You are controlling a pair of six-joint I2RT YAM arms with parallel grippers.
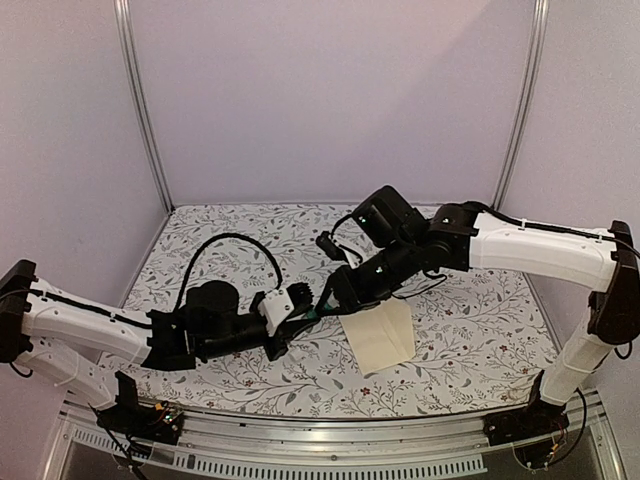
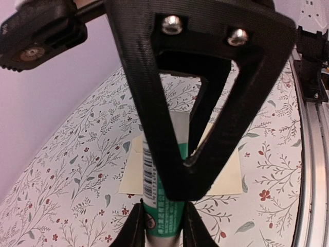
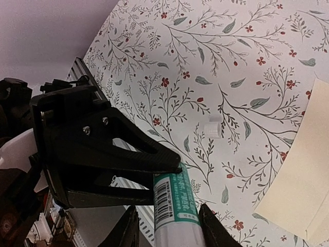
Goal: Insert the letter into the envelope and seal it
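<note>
Gripping, left arm: my left gripper (image 2: 164, 229) has its jaws clenched on the glue stick (image 3: 175, 203), a green-and-white tube with a barcode. The tube's near end runs out of the bottom of the left wrist view.
Right arm: my right gripper (image 3: 168, 229) straddles that tube from the opposite end. Its jaws are parted, with a slit of gap showing on one side. This end of the tube is cut off by the bottom of the right wrist view.
Overhead: the two grippers meet nose to nose above the surface (image 1: 240, 240). From there the tube between them is almost wholly covered by black fingers.
Envelope: the envelope (image 1: 382, 338) lies flat on the surface just beside the meeting point, on the right arm's side. The right gripper hides its far corner, and I cannot tell how its flap stands.
Letter: I cannot make it out in any view, and I cannot tell whether it sits inside the envelope.
Cap: a small white cap (image 3: 212, 127) lies on the surface, apart from the envelope. I cannot find it from overhead.
</note>
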